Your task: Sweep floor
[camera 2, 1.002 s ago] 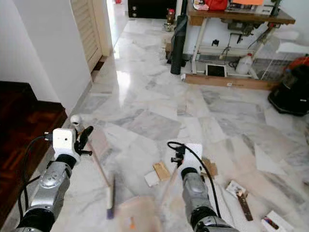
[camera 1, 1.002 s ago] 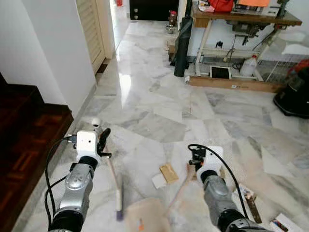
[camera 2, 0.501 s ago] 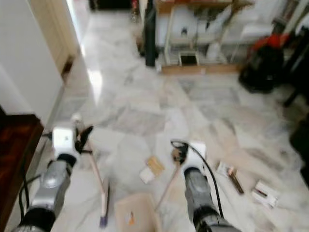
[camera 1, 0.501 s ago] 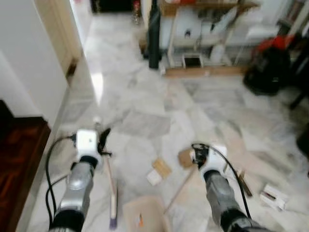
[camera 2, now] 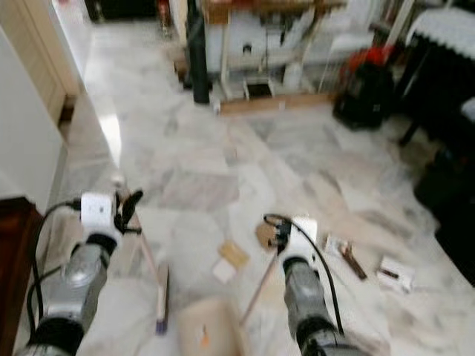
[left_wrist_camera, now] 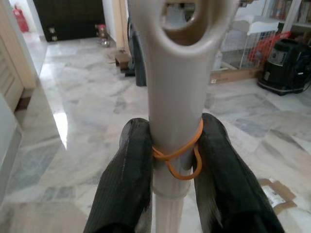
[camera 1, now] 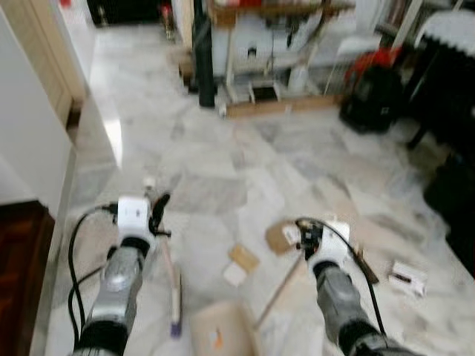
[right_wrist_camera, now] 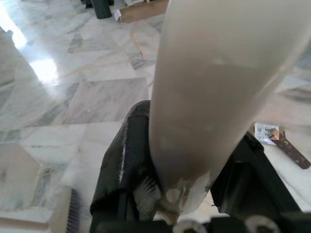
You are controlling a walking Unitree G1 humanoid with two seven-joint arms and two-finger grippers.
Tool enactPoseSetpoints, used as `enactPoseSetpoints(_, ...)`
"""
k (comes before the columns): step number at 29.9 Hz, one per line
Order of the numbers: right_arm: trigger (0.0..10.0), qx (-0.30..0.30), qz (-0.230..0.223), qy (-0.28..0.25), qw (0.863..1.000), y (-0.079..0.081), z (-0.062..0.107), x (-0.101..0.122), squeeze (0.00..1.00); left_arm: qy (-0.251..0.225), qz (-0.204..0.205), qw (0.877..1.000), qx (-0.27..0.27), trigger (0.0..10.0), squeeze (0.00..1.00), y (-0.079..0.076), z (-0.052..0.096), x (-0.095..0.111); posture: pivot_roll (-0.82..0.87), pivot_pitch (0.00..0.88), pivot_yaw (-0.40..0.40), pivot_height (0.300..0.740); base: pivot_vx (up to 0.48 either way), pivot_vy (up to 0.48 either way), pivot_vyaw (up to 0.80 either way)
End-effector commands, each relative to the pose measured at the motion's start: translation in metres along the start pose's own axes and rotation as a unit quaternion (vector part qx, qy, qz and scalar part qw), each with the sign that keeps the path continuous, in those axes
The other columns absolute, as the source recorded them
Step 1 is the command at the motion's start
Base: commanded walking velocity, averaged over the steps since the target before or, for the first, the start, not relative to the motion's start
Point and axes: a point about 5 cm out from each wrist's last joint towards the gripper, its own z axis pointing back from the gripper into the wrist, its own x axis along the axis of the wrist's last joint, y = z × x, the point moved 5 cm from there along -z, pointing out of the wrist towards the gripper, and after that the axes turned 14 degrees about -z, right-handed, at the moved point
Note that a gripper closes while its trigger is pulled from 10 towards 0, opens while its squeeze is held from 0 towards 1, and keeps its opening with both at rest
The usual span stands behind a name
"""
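Left gripper point(left_wrist_camera: 177, 160) pinches broom handle point(left_wrist_camera: 177, 97), lower left; right gripper point(right_wrist_camera: 180, 179) clamps what looks like the dustpan handle point(right_wrist_camera: 214, 97), lower centre-right; cardboard scraps point(camera 1: 245, 257) on marble floor point(camera 1: 223, 148).

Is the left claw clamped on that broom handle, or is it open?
Clamped: both black fingers of the left claw press against the broom handle.

Both eye views are motion-blurred and softly daylit; a bright glare patch point(camera 1: 113, 133) sits on the marble floor point(camera 1: 245, 170) beside the doorway, while wrist views look sharper
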Motion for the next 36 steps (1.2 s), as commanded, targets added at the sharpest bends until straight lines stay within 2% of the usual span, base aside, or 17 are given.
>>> enactPoseSetpoints(1,10.0,0.002,-0.009,-0.007,1.000,0.0024,-0.0014,0.0038,0.00,-0.027,-0.003,1.000,0.001,10.0,0.00,0.0012,-0.0067,0.0153,0.09,0.000,-0.005,0.740,0.000,0.330,-0.76)
enactPoseSetpoints(29,10.0,0.006,-0.005,-0.006,1.000,0.0035,-0.0015,0.0034,0.00,-0.030,-0.004,1.000,0.001,10.0,0.00,-0.0003,-0.0084,0.0175,0.09,0.000,-0.005,0.740,0.000,0.333,-0.75)
enactPoseSetpoints(36,10.0,0.005,-0.002,-0.014,1.000,0.0035,-0.0019,0.0065,0.00,-0.034,-0.011,0.999,0.004,10.0,0.00,0.0012,-0.0085,0.0186,0.09,0.000,-0.006,0.740,0.000,0.040,0.00)
